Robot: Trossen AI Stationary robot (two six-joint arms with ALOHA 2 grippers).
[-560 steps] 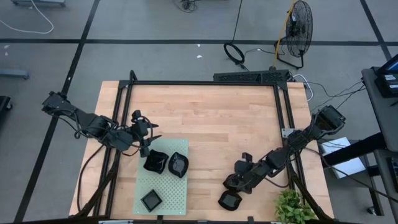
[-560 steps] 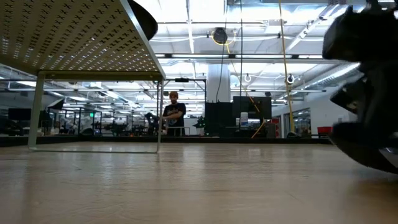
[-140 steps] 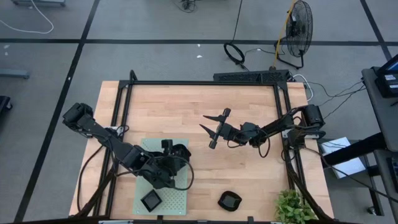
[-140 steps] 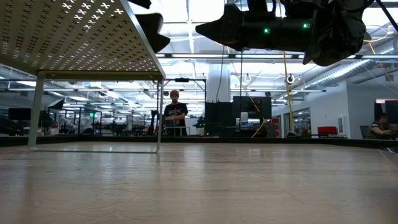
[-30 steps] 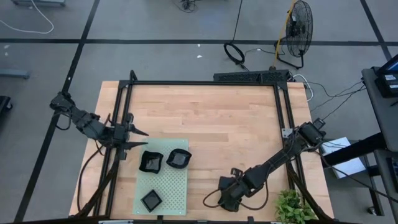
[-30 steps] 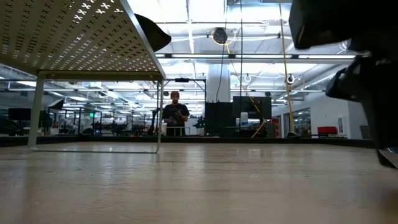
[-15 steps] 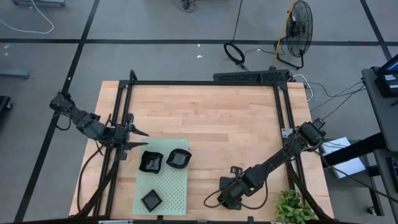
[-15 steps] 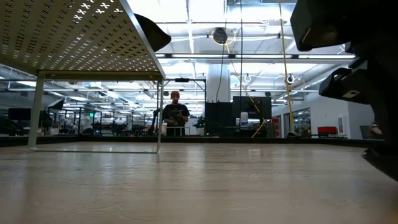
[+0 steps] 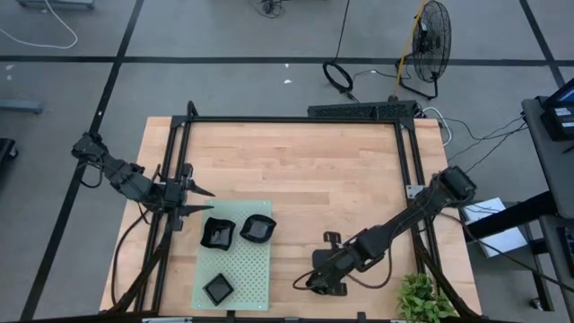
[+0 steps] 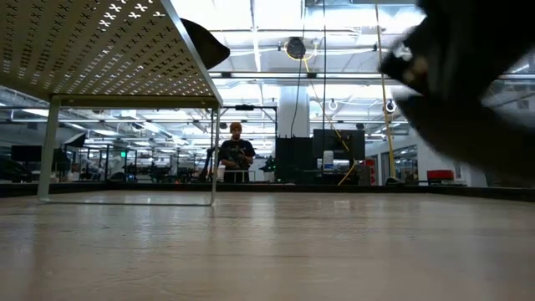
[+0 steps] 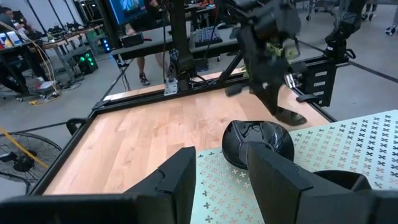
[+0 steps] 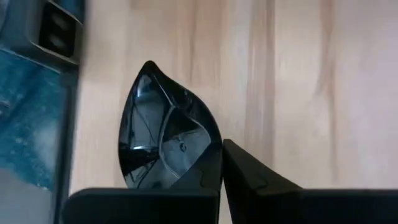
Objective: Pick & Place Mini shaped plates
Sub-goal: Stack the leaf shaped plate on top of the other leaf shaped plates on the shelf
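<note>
In the right wrist view, our right gripper has its two fingers pressed together on the rim of a black leaf plate, whose pointed tip is toward the top of that frame. In the high view this gripper is low in the frame, a little right of centre, near the front edge of the table; the plate itself we cannot make out there under the arm. The grip takes only the edge, so we think we should raise slowly and keep the wrist level, because a glossy plate can slip or swing. The green mat is at lower left, with three plates already on it; we should aim for the leaf plate at its upper right and lower until the plate rests before opening. Our left gripper waits at the left of the frame, just above the mat's upper left corner, fingers apart and holding nothing.
</note>
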